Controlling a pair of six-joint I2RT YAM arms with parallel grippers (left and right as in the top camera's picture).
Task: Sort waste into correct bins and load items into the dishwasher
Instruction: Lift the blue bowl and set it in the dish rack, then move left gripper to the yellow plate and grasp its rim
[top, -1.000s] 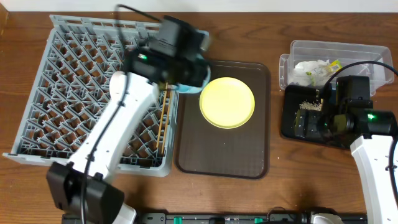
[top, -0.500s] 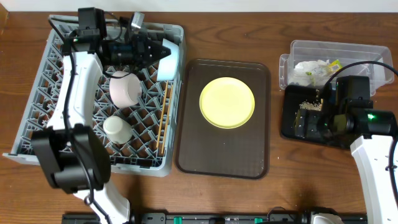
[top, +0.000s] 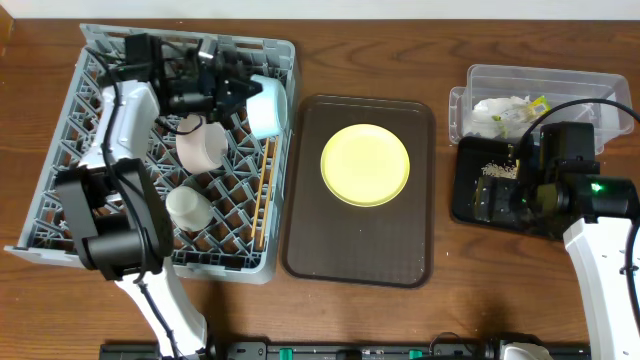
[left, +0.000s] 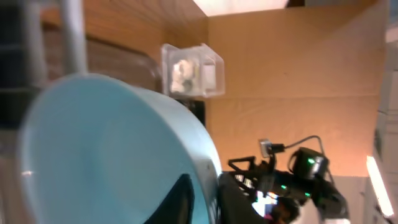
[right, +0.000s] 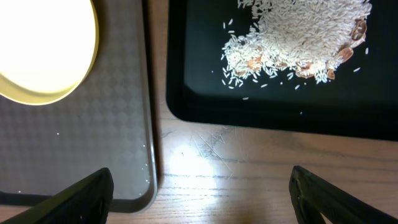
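My left gripper (top: 238, 92) is opening to let go of the rim of the light blue bowl (top: 268, 106), which is tilted on its side at the back right of the grey dish rack (top: 110, 215). In the left wrist view the bowl (left: 112, 149) fills most of the left half of the frame, with one finger inside and one outside the rim (left: 208, 198). The white-pinkish bowl (top: 203, 146), the white cup (top: 187, 207) and the chopsticks (top: 263, 190) are in the rack. The yellow plate (top: 365, 165) lies on the brown tray. My right gripper (right: 200, 182) is open and empty by the black tray (top: 470, 205).
The brown serving tray (top: 360, 260) lies between the rack and the bins. The black tray holds rice grains (right: 298, 37). The clear tub (top: 560, 82) behind it holds the white napkin (top: 500, 110) and the yellow-green wrapper (top: 536, 103).
My left arm has swung from the brown tray's edge back over the rack and brought the blue bowl down to its back right corner. The right arm has not moved.
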